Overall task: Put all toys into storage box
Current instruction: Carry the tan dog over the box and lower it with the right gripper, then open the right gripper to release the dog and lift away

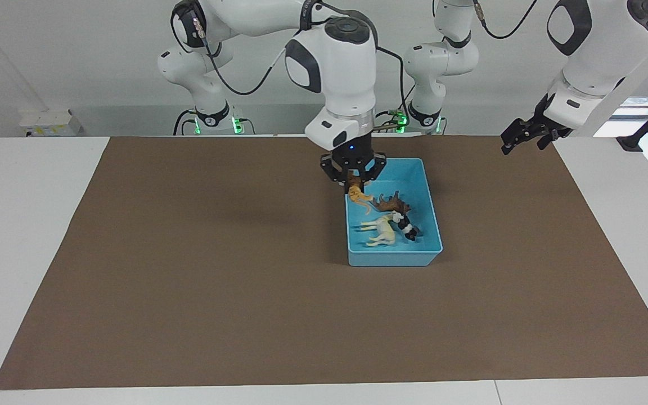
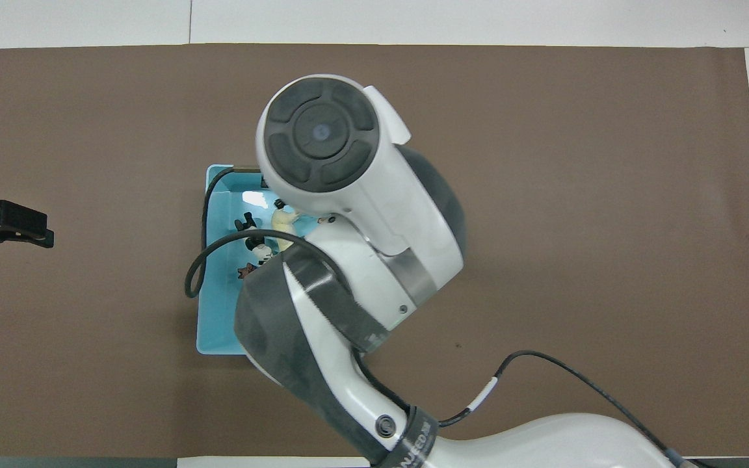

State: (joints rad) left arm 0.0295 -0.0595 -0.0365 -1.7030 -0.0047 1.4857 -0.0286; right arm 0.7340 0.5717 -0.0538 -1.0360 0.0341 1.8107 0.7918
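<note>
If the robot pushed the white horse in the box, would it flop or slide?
Probably slide, not flop: the white horse looks like hard moulded plastic, legs held out stiff. It already lies on its side on the smooth floor of the blue box, so it can't tip further. Likely light, and it might bump the panda beside it.
</note>
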